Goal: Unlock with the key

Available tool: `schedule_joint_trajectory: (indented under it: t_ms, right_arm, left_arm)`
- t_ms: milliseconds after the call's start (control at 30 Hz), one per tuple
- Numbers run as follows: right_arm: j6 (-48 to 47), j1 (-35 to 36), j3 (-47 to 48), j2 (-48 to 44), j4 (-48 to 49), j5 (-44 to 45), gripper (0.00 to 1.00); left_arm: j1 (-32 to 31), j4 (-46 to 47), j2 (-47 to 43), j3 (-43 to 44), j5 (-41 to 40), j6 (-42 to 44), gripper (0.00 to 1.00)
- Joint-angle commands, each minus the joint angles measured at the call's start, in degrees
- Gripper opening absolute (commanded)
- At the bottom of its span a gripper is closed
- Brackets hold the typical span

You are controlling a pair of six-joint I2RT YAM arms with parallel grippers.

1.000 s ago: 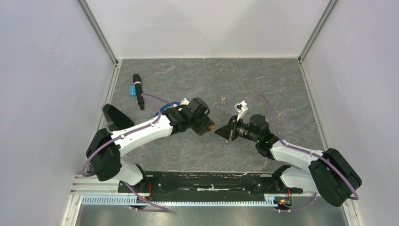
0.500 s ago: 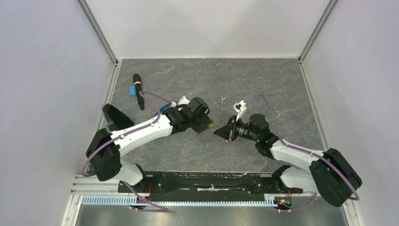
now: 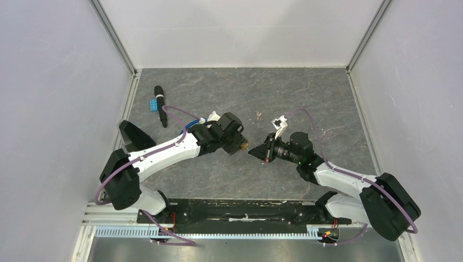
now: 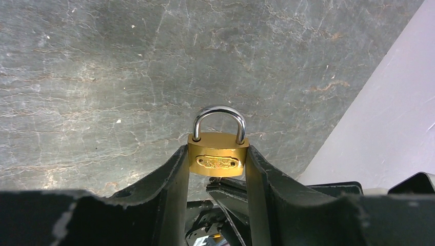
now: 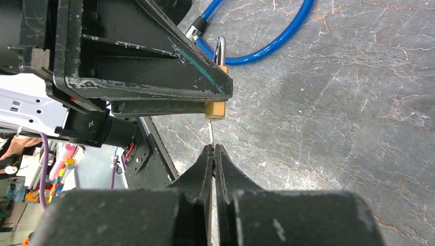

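A brass padlock (image 4: 218, 154) with a closed steel shackle (image 4: 219, 111) sits clamped by its sides in my left gripper (image 4: 217, 152), held above the table. In the right wrist view the padlock's underside (image 5: 215, 110) shows under the left gripper's fingers (image 5: 154, 97). My right gripper (image 5: 213, 149) is shut on a thin key (image 5: 211, 134), whose blade points up and reaches the padlock's underside. From above, the left gripper (image 3: 241, 144) and right gripper (image 3: 253, 153) meet tip to tip at the table's middle. Whether the blade is inside the keyhole cannot be told.
A black microphone (image 3: 160, 108) and a small blue brick (image 3: 155, 103) lie at the far left. A small bit of debris (image 3: 258, 115) lies behind the grippers. A blue cable (image 5: 267, 43) loops on the table behind the left gripper. Grey walls enclose the table.
The left wrist has shifted very slightly with the padlock. Both grips are unchanged.
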Motion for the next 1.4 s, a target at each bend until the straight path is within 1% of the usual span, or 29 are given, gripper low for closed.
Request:
schedule_joint_trajectory:
  t_ms: [0, 1000, 1367]
  right_arm:
    - [0.39, -0.14, 0.99, -0.6, 2.9, 0.97, 0.0]
    - [1.71, -2.91, -1.16, -2.68, 3.49, 1.76, 0.0]
    - [4.19, -2.89, -1.77, -1.47, 7.4, -0.35, 0.0]
  left_arm:
    - [-0.26, 3.48, -1.19, 1.25, 0.51, 2.08, 0.02]
    - [-0.35, 5.25, -2.05, -0.65, 1.18, 1.73, 0.02]
    - [-0.61, 6.6, -1.96, -0.77, 1.66, 1.85, 0.02]
